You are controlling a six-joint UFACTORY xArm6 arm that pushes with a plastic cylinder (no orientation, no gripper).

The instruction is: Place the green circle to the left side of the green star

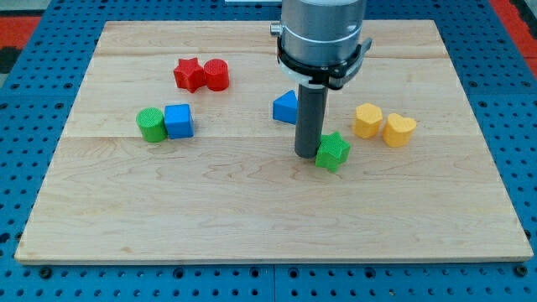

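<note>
The green circle sits at the board's left, touching the blue cube on its right. The green star lies right of the board's middle. My tip rests on the board right against the green star's left side. The rod rises from there to the arm's grey body at the view's top.
A red star and a red cylinder touch at the upper left. A blue triangle lies just behind the rod. A yellow hexagon and a yellow heart sit at the right. The wooden board lies on blue pegboard.
</note>
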